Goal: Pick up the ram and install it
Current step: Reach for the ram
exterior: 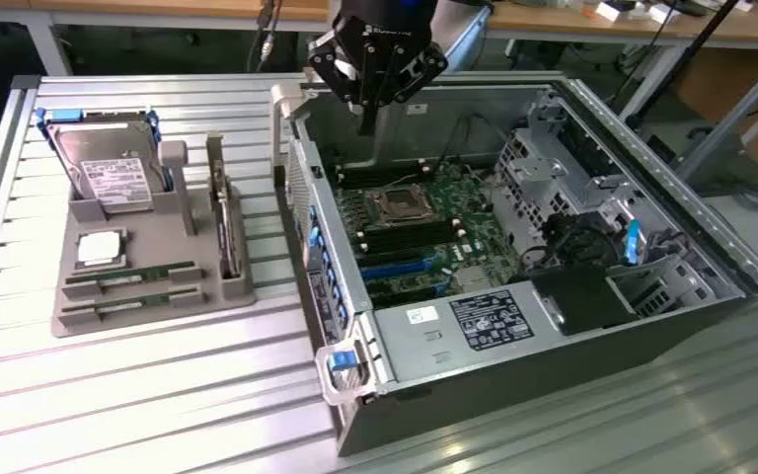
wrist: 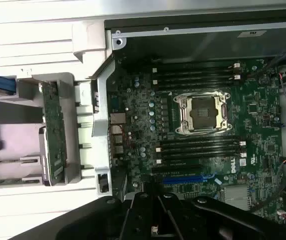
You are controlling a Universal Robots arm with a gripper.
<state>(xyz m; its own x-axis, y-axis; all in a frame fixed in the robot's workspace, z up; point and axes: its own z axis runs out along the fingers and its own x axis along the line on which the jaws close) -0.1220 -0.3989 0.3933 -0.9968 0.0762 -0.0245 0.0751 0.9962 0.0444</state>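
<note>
Black gripper [exterior: 366,123], clenched on nothing, hangs above the rim of the open computer case [exterior: 511,395], green motherboard [exterior: 448,193] and its bare memory slots [wrist: 198,75] just beneath it, while the ram [exterior: 129,274] stands on edge in the grey holder [exterior: 155,237] well off to its side, outside the case.

The ram [exterior: 130,273] lies half sunk in its tray [exterior: 142,318] slot, and the picture's edge cuts off the arm [exterior: 393,10].
</note>
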